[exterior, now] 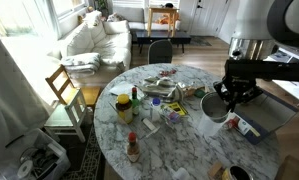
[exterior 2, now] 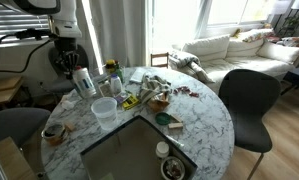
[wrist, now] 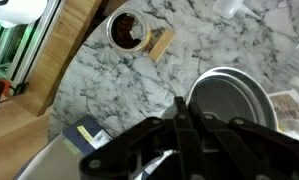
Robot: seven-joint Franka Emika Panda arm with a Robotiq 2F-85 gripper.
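pincer (exterior: 230,95) clenched on the rim of steel cup (exterior: 214,107); cup tilted over marble bench (exterior: 184,150) near its edge, dark-filled jar (wrist: 128,30) well apart on bench

One metal cup (wrist: 232,100) is held by its rim in the fingers (wrist: 179,118). One dark-filled jar (wrist: 127,30) and one wooden block (wrist: 161,45) lie a little beyond them. Well away from the fingers, an exterior view shows one wooden chair, one white chair and one dark chair (exterior: 160,50), three in all, plus two sofas (exterior: 94,40).

Bare marble (exterior: 186,150) passable near edge; metal cup (exterior: 213,107), bottles (exterior: 135,102) (centre clutter) block.
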